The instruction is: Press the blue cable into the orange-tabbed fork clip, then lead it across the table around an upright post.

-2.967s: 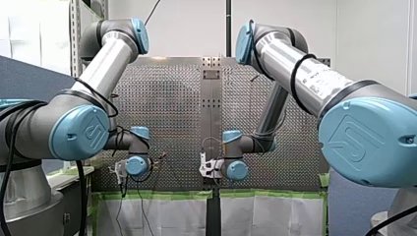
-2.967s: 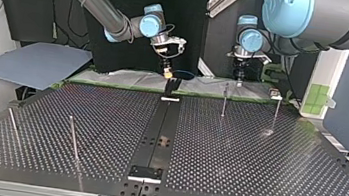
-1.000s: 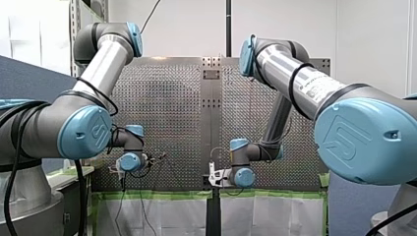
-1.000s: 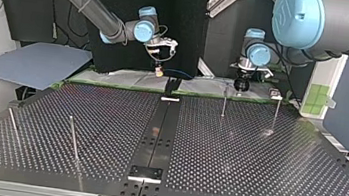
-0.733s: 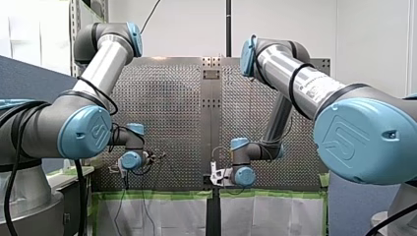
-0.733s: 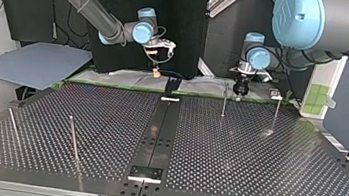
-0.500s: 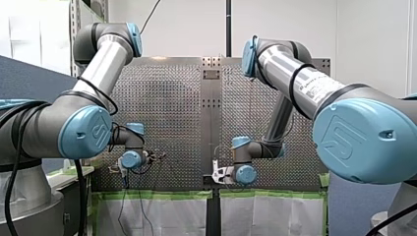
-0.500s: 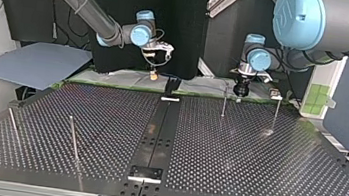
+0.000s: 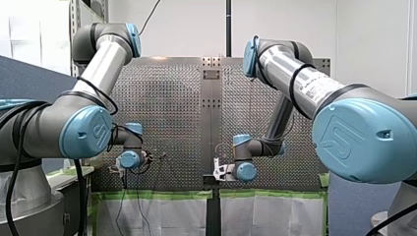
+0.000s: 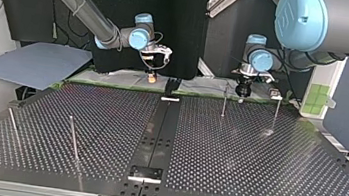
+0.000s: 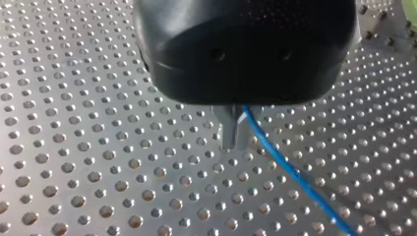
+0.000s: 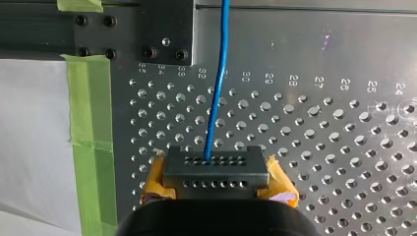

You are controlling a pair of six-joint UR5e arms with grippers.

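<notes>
In the right wrist view my right gripper (image 12: 215,178) is shut, its yellow pads (image 12: 281,186) clamping a dark grey connector block (image 12: 215,167). The blue cable (image 12: 219,73) leaves that block and runs straight ahead over the perforated plate. In the left wrist view the metal fingers of my left gripper (image 11: 234,135) stand close together just above the plate, and the blue cable (image 11: 295,177) comes out at their side and trails away. In the top view my right gripper (image 10: 152,76) hangs left of the black fork clip (image 10: 171,85). My left gripper (image 10: 242,90) hovers beside a post (image 10: 224,100).
More upright posts stand at the top view's right (image 10: 276,113) and at its near left (image 10: 73,138). A dark centre rail (image 10: 158,131) runs down the table. Green tape (image 12: 88,123) edges the plate near my right gripper, with white sheeting beyond it.
My right gripper has carried the connector block leftward in the top view, away from the fork clip, and slightly lower. My left gripper has also moved.
</notes>
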